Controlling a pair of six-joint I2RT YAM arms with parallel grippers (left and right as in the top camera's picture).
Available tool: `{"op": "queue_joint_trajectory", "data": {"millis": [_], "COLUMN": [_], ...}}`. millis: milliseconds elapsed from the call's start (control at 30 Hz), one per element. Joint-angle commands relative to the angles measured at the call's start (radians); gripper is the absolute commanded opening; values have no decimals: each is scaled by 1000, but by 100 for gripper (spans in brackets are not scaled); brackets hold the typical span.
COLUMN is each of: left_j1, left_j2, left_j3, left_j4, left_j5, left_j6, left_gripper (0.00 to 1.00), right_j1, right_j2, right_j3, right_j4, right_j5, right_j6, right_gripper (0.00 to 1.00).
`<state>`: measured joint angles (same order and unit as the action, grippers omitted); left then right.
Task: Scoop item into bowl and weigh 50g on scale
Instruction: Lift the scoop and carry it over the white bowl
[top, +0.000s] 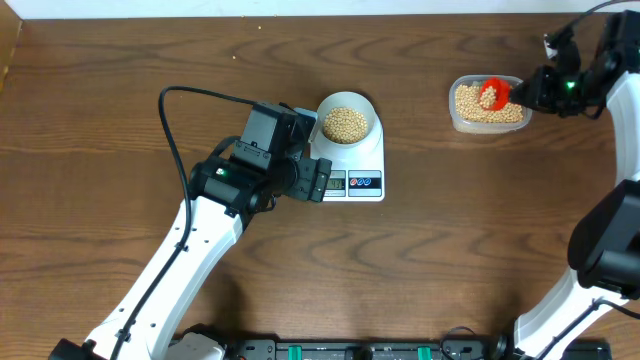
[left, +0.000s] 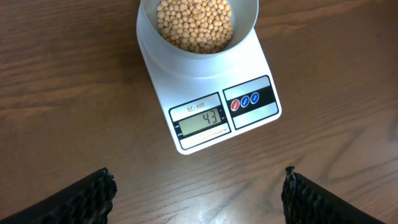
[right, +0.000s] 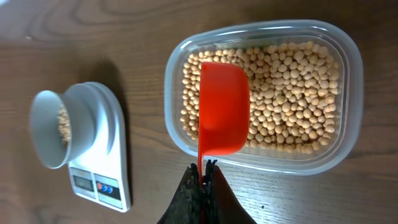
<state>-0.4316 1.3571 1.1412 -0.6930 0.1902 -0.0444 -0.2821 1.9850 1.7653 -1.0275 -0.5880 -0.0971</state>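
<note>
The white bowl (top: 346, 119) stands on the white scale (top: 362, 172), holding tan beans (left: 194, 23); the display (left: 201, 121) reads 43. My left gripper (left: 198, 190) hovers open just left of the scale, nothing between its fingers. At the far right, a clear tub (right: 349, 134) holds many more beans (right: 297, 93). My right gripper (right: 203, 169) is shut on the thin handle of an orange-red scoop (right: 222, 106), whose cup sits turned on its side over the tub's beans. The scoop (top: 491, 92) also shows in the overhead view, inside the tub.
The left arm's black cable (top: 175, 100) loops over the table left of the scale. The brown wooden table (top: 450, 240) stretches between scale and tub. A pale surface (top: 626, 110) borders the table at the far edge.
</note>
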Motion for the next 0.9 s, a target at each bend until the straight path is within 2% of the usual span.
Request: {"op": "queue_joint_trajectory", "data": {"millis": [0, 433, 567, 867], "left_j1": [5, 5, 5, 5], "left_j2": [-20, -20, -20, -20], "left_j3": [-6, -6, -6, -6], "left_j4": [-3, -3, -3, -3], "left_j5": [8, 8, 8, 8], "left_j6": [10, 10, 10, 10], "left_gripper": [88, 88, 88, 88], "right_j1": [-19, -57, -29, 106], "right_j2": [-7, -3, -3, -3], "right_j3": [-19, -43, -43, -43], "right_j4": [-1, -3, -3, 40], "right_j5": [-107, -389, -497, -517], "right_j6": [-48, -122, -129, -99], "right_gripper": [1, 1, 1, 1]}}
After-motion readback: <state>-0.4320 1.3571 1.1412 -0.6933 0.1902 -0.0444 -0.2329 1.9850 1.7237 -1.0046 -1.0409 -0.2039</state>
